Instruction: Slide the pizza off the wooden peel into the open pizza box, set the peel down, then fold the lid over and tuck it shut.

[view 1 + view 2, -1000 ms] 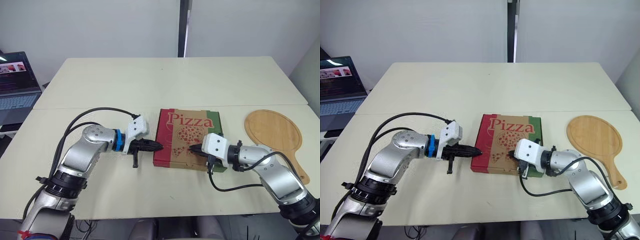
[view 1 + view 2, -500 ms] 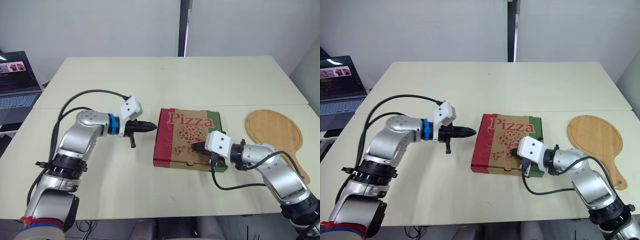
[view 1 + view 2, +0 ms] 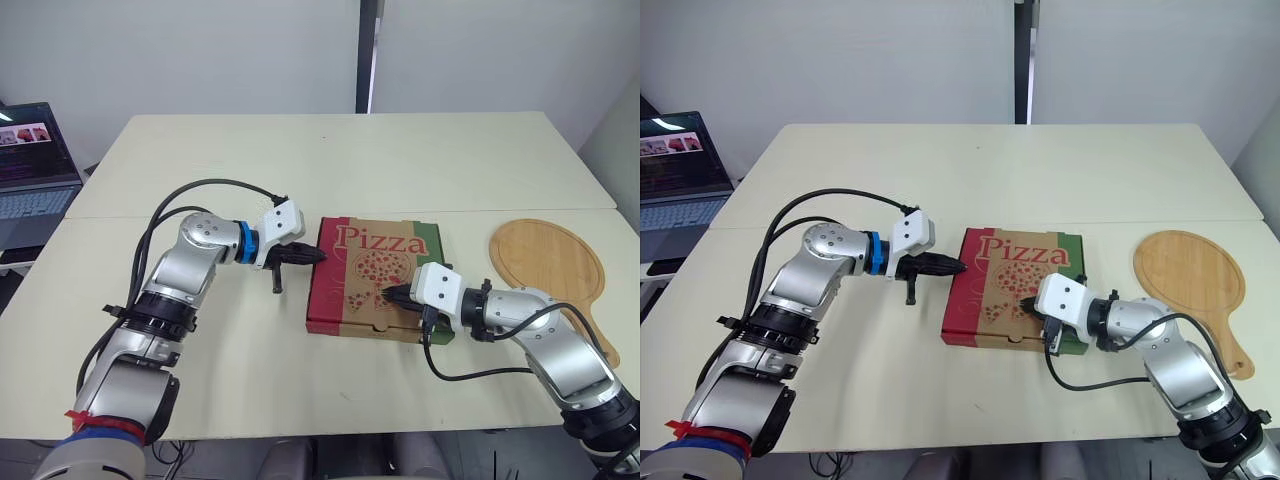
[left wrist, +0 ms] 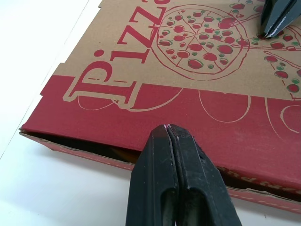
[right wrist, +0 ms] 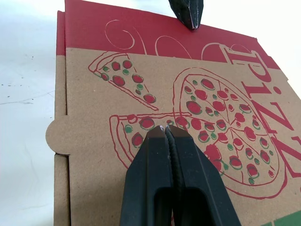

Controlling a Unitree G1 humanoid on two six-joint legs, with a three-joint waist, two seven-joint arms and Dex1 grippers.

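Pizza box [image 3: 326, 296] has its lid [image 3: 366, 262] down, so we're on the tuck. Left pincer [image 3: 316, 255] is clamped together and empty. It backed off half a second ago and has come back in, tip now at the lid's red left strip, further back than a second ago. Right pincer [image 3: 386, 295] is likewise closed and empty and hasn't moved, tip pressing the lid near the front. We see a dark gap under that left edge, so it's likely not tucked yet. Peel [image 3: 548, 262] lies bare on the surface [image 3: 300, 170], right of the box.
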